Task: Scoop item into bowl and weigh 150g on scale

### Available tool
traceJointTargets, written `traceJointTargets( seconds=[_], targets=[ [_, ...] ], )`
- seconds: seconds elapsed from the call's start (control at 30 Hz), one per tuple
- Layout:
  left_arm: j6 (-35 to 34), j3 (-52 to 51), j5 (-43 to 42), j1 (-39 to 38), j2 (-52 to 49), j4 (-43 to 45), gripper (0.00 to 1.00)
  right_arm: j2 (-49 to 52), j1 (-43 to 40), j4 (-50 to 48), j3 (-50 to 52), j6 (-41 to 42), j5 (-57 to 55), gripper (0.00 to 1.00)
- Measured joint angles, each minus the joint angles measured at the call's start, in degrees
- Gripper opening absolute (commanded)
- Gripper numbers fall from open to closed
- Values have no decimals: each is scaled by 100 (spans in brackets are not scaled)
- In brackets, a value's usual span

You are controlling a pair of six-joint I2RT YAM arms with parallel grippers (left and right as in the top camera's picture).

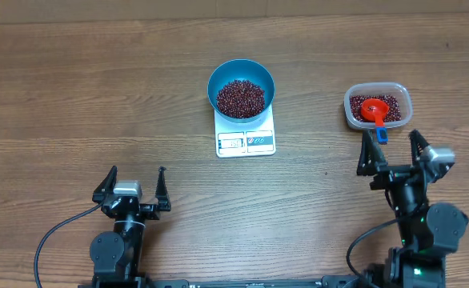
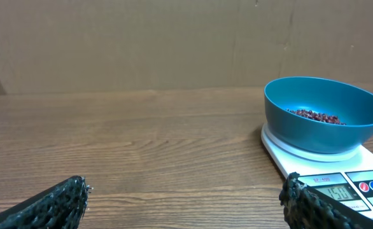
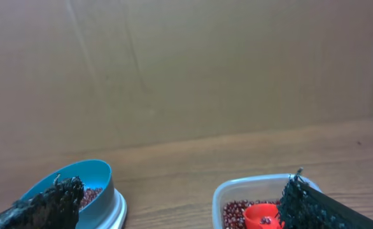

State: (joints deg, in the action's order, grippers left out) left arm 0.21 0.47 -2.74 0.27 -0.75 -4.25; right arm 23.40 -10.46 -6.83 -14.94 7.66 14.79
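**Both pincers wide open, beans in the bowl on the scale**

Down at the near edge, the left pincer (image 1: 138,171) hangs over bare tabletop (image 1: 58,104), fingers spread as wide as they go, nothing in them. Over on the right, the right pincer (image 1: 390,136) is just as wide and just as empty, still moving, just short of the clear tub (image 1: 351,110). Further out, centre stage: the white scale (image 1: 246,142), display edge facing the arms. On its platform sits the teal bowl (image 1: 212,84), upright, with a heap of dark red beans (image 1: 241,98) inside. Off to the right, the tub holds more beans and a red scoop (image 1: 374,110), its blue handle (image 1: 382,134) poking over the near rim toward the right pincer's gap, ungripped.
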Motion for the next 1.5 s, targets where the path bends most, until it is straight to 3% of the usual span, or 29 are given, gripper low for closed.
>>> traceJointTargets(
  seconds=[0.67, 1.2, 1.5],
  targets=[
    [0, 0, 0, 0, 0, 0, 99, -1596, 409, 39, 1388, 136, -463, 100],
    [0, 0, 0, 0, 0, -2, 100, -2271, 468, 1060, 1388, 155, -1040, 100],
    [0, 0, 0, 0, 0, -2, 99, -2273, 1226, 1161, 1388, -9, -1515, 100]
  ],
)
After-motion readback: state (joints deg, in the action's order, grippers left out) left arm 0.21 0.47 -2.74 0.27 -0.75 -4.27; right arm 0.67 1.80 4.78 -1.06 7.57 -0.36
